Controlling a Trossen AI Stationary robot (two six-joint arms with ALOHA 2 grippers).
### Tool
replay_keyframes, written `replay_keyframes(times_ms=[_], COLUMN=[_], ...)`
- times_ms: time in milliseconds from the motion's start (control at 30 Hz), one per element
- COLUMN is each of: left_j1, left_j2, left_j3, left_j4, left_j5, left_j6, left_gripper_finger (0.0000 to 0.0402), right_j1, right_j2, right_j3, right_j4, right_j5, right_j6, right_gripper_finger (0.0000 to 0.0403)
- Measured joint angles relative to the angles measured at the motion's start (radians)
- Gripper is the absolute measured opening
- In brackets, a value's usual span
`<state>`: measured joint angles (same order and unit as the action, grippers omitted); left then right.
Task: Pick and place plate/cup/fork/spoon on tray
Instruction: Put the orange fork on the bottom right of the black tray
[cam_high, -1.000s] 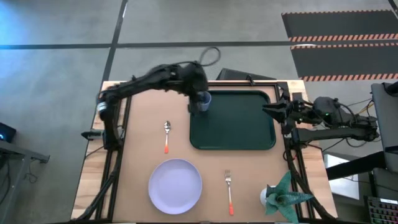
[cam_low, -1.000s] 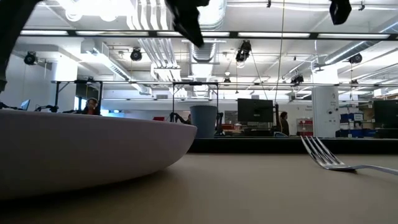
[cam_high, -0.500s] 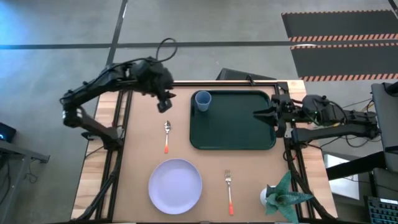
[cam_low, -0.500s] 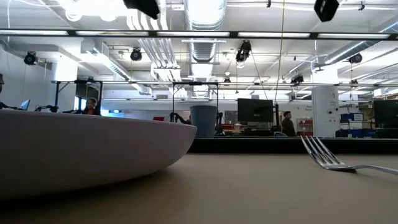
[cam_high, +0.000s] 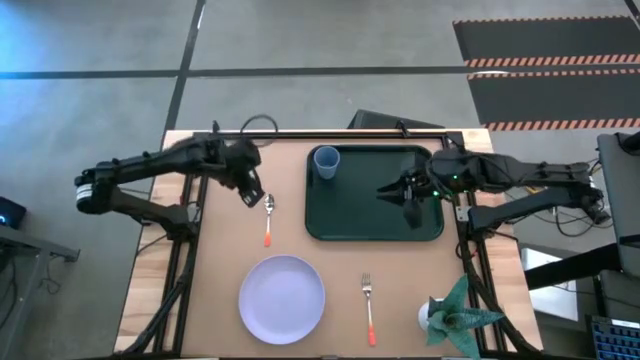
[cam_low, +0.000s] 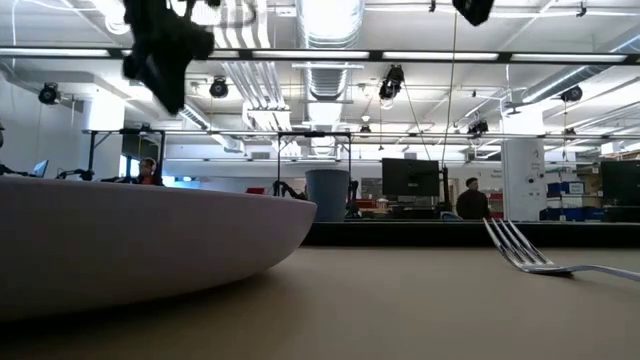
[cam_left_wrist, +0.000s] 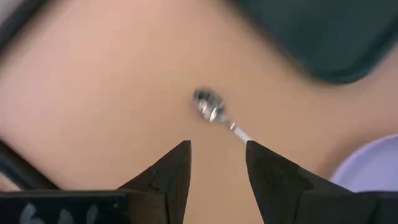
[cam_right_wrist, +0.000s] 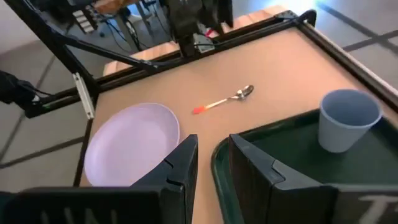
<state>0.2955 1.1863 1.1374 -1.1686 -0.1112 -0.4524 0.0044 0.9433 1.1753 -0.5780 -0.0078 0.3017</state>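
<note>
Already the tray (cam_high: 375, 225) holds the cup (cam_high: 325, 161), upright in its far left corner, so three pieces remain on the table (cam_high: 230, 230): the plate (cam_high: 282, 298) near the front edge, the fork (cam_high: 368, 306) to the plate's right, and the spoon (cam_high: 268, 219) between plate and tray's left rim. The left gripper (cam_high: 251, 192) hangs just beside the spoon's bowl, on its far-left side, its fingers (cam_left_wrist: 173, 171) parted and holding nothing; in its wrist view the bowl (cam_left_wrist: 208, 106) lies straight ahead of the gap. The spoon's long axis runs front to back, bowl toward the far edge, orange handle toward the plate, so the coming grasp likely turns on a short drop onto the bowl or neck, with the jaws set across that axis. The right gripper (cam_high: 404, 193) hovers over the tray's middle, fingers a little apart and empty, well farther from the spoon than the left. The table is plain tan board, bare around the spoon. A small potted plant (cam_high: 455, 315) sits at the front right corner. Beyond the table the low view shows an open workshop with ceiling ducts and people far off.
</note>
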Motion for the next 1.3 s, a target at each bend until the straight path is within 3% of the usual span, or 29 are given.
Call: replay_keyframes(times_ms=[167, 367, 800, 1300], left_j1=[0.0, 0.0, 0.0, 0.0], left_j2=[0.003, 0.004, -0.001, -0.013], left_j3=[-0.174, -0.263, -0.236, -0.238], left_j4=[0.072, 0.176, 0.22, 0.218], left_j5=[0.033, 0.118, 0.117, 0.079], left_j6=[-0.067, -0.118, -0.052, 0.042], left_gripper_finger=[0.0136, 0.0136, 0.0136, 0.0136], right_j1=[0.0, 0.0, 0.081, 0.36], right_j2=[0.084, 0.148, 0.274, 0.531], right_j3=[0.116, 0.234, 0.212, 0.196], right_j4=[-0.071, -0.227, -0.594, -0.573], right_j5=[0.0, 0.0, 0.0, -0.053], right_j6=[-0.078, -0.047, 0.342, 0.821], right_gripper_finger=[0.0079, 0.0079, 0.0079, 0.0079])
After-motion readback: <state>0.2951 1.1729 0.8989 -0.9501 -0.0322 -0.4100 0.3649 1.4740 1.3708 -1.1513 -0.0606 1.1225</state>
